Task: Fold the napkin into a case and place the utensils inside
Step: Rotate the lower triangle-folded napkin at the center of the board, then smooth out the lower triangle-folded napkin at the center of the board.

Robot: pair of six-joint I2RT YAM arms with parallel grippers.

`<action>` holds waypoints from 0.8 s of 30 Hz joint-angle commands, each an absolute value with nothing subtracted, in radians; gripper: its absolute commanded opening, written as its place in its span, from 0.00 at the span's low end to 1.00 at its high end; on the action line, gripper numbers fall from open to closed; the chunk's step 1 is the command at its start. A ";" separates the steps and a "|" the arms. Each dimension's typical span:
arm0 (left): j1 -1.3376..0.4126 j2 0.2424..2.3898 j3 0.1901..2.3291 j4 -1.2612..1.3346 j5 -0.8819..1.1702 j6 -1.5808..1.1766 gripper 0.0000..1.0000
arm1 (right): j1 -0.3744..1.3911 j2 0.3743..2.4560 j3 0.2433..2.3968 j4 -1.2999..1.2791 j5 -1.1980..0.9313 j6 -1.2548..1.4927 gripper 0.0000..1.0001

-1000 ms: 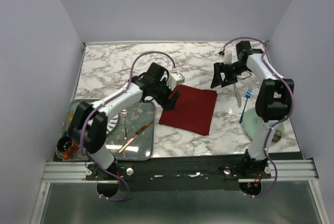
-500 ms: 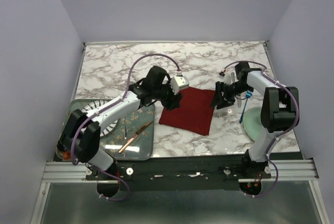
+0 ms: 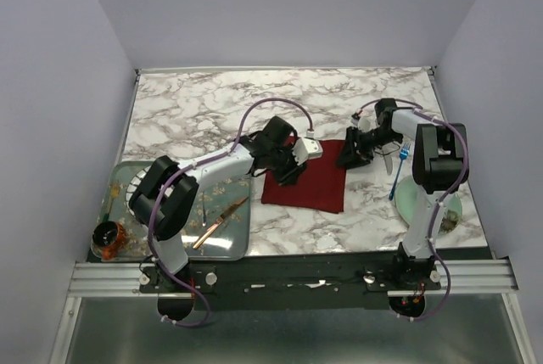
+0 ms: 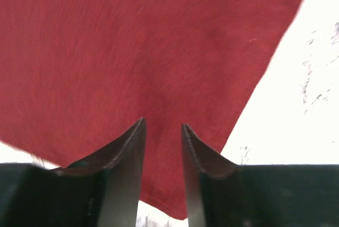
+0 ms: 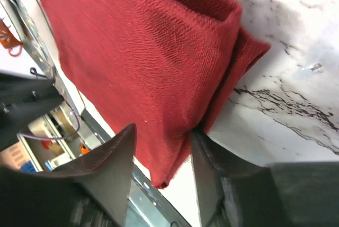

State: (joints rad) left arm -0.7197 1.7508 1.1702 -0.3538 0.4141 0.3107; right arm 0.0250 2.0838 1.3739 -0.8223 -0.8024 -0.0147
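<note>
Several things lie nearest the arms in the overhead view: at lower left a tray (image 3: pixel 229 241) holds a copper-coloured knife (image 3: pixel 219 223), and at lower right a pale green plate (image 3: pixel 411 201) sits partly under the right arm.

Beyond them, at mid-frame, the dark red napkin (image 3: pixel 310 186) lies flat on the marble table (image 3: pixel 212 109) as a rough square. In the right wrist view its corner looks doubled, with one layer over another.

Both pincers are at the napkin. The left pincer (image 4: pixel 161 127) is over the napkin's left-middle part. Its jaws stand a narrow gap apart, and smooth cloth shows between them with no ridge pinched up. The right pincer (image 5: pixel 163 130) straddles the right edge below the upper corner, with puckered cloth filling the space between its fingers. I cannot tell whether that grip has actually closed.

Just right of the napkin lies the blue-handled fork (image 3: pixel 398 176), tines pointing to the top of the frame. A pale slim utensil (image 3: pixel 386 160) seems to lie beside it, half hidden by the arm.

The cloth should be light and limp, and likely to slide on the polished marble and sag between two holds. The best hold is probably right at the corners, catching both layers. The two corners should travel together so the fold lands straight.
</note>
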 commanded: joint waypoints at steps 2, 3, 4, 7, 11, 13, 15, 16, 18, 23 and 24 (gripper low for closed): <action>-0.836 1.755 1.281 -0.374 0.423 0.443 0.52 | 0.018 2.014 1.344 -0.815 -0.836 -0.015 0.62; -0.851 1.761 1.290 -0.374 0.431 0.446 0.54 | 0.012 1.973 1.295 -0.818 -0.836 -0.018 0.63; -0.865 1.770 1.298 -0.373 0.433 0.446 0.54 | 0.011 1.953 1.273 -0.821 -0.833 -0.020 0.63; -0.905 1.821 1.333 -0.367 0.417 0.399 0.51 | 0.005 1.887 1.181 -0.830 -0.831 -0.025 0.60; -0.905 1.879 1.341 -0.319 0.382 0.266 0.43 | 0.005 1.818 1.069 -0.828 -0.887 -0.009 0.57; -0.904 1.885 1.325 -0.298 0.373 0.223 0.41 | 0.005 1.795 1.016 -0.805 -0.914 -0.003 0.59; -0.904 1.891 1.304 -0.284 0.371 0.187 0.36 | 0.005 1.784 0.993 -0.798 -0.925 0.030 0.63; -0.904 1.896 1.299 -0.285 0.370 0.175 0.35 | 0.005 1.786 0.982 -0.792 -0.945 0.034 0.64; -0.902 1.901 1.279 -0.276 0.368 0.152 0.33 | 0.005 1.786 0.947 -0.772 -0.959 0.052 0.67; -0.897 1.922 1.250 -0.253 0.387 0.075 0.28 | 0.005 1.776 0.885 -0.677 -0.976 0.121 0.73; -0.896 1.931 1.250 -0.250 0.387 0.058 0.26 | 0.005 1.779 0.868 -0.666 -0.976 0.130 0.74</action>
State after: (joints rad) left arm -0.9009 1.8942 1.2652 -0.2901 0.3859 0.1604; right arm 0.0109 1.8004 0.9253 -0.7578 -0.9257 0.0605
